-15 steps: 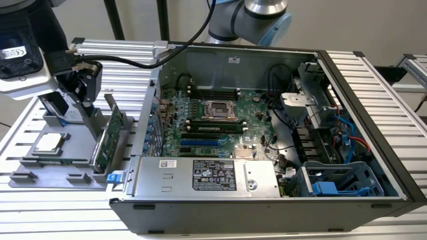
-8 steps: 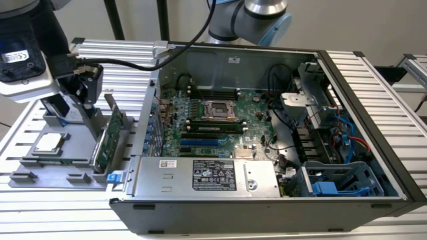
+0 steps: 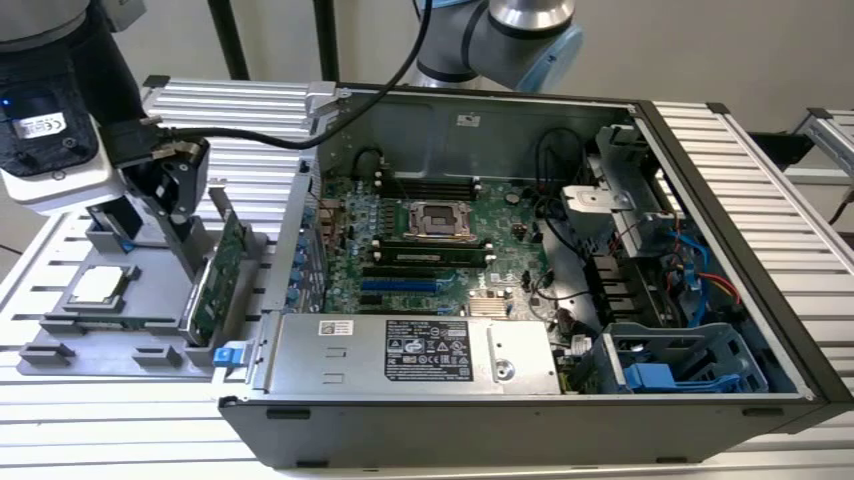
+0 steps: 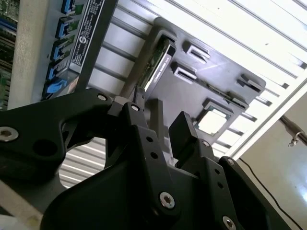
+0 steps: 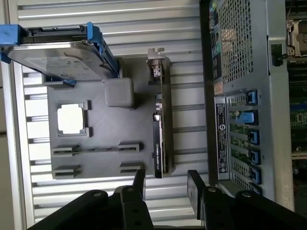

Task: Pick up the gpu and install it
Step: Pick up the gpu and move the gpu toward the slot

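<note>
Beside the computer case, the spread pincer hovers over the upright gpu.

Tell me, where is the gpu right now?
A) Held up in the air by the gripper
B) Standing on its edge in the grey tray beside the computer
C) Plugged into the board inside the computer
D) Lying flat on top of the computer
B: in the first wrist view the gpu stands on edge in a slot of the grey tray, outside the computer, and the gripper is open, not closed on it.
</note>
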